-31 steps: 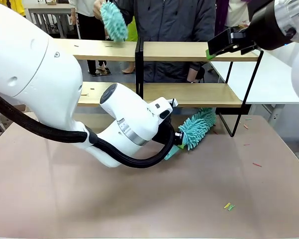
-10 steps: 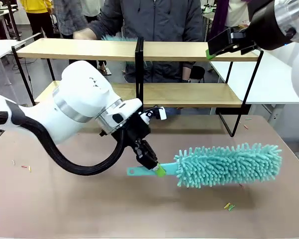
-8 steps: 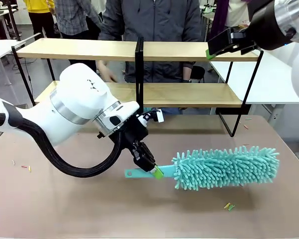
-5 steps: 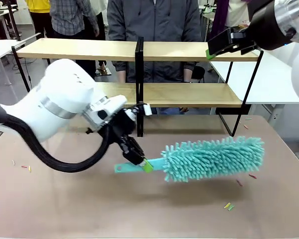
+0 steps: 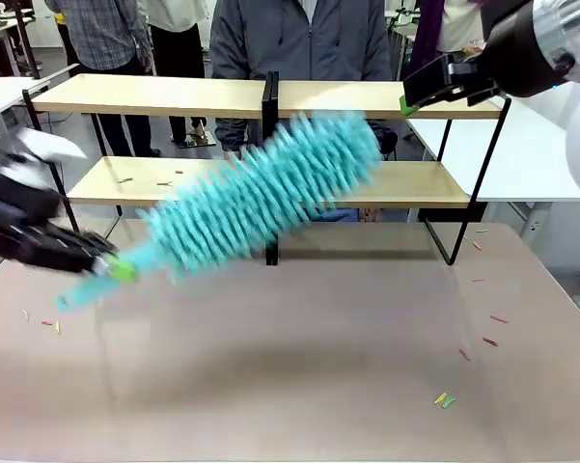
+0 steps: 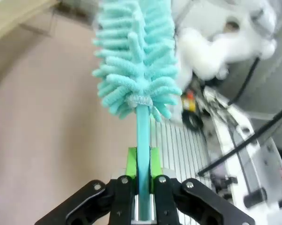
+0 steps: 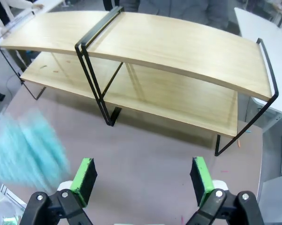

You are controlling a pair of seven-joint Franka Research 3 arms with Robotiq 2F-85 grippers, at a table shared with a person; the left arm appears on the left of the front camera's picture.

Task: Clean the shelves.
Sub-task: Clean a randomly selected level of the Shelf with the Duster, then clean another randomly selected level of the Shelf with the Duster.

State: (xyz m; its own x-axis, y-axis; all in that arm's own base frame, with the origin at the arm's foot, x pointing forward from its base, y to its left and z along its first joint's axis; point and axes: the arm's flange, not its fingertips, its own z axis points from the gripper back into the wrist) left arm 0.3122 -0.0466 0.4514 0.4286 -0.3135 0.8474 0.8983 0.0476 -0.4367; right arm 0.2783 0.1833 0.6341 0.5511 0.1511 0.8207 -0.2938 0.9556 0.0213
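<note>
The shelves [image 5: 174,96] stand across the far side of the table: two light-wood boards in a thin black frame with a black centre post. My left gripper [image 5: 114,268] is at the left, shut on the handle of a fluffy teal duster [image 5: 261,198]. The duster slants up to the right in front of the shelves, blurred by motion. In the left wrist view the green pads [image 6: 130,161] clamp the teal handle, with the duster [image 6: 136,56] head beyond. My right gripper [image 5: 417,95] hangs open in front of the right end of the top board. Below the right gripper [image 7: 143,183] lies the bare brown table.
A person [image 5: 299,39] stands behind the shelves, with others farther back. Small scraps [image 5: 444,398] lie on the brown table at the right, and more scraps [image 5: 48,323] at the left. Bits [image 5: 125,179] lie on the lower left board. A white table [image 5: 531,154] stands at the right.
My left arm has swung left and pulled back. The duster has risen from low over the table's right to a slant in front of the shelves. The right arm has not moved.
</note>
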